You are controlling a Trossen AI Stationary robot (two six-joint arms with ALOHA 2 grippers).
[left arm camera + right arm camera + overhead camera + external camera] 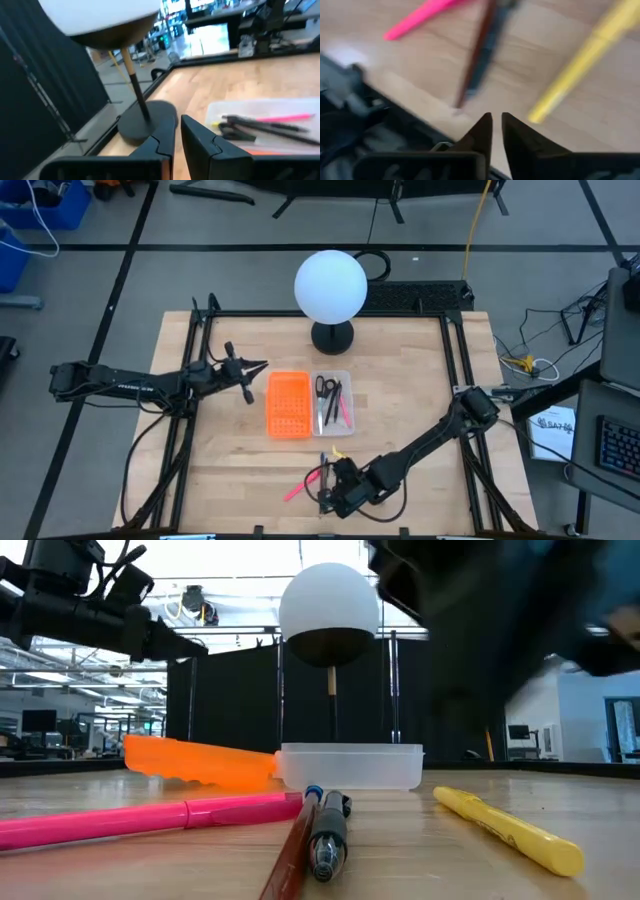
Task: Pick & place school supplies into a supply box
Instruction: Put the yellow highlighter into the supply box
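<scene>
The supply box (334, 402), a clear shallow tray, sits mid-table holding black-handled scissors (324, 387) and some pens (265, 124). Loose supplies lie near the front edge: a pink pen (150, 816), a red-brown pencil (290, 858), a black pen (328, 840) and a yellow marker (510, 830). My right gripper (496, 129) hovers over them, slanting down, its fingers a narrow gap apart with nothing between. My left gripper (177, 142) waits at the table's left, level, pointing toward the lamp and box, also a narrow gap apart and empty.
An orange perforated piece (288, 405) lies against the box's left side. A lamp with a white globe (330, 285) and a dark base (145, 120) stands behind the box. A black frame (200, 320) runs around the table's edges.
</scene>
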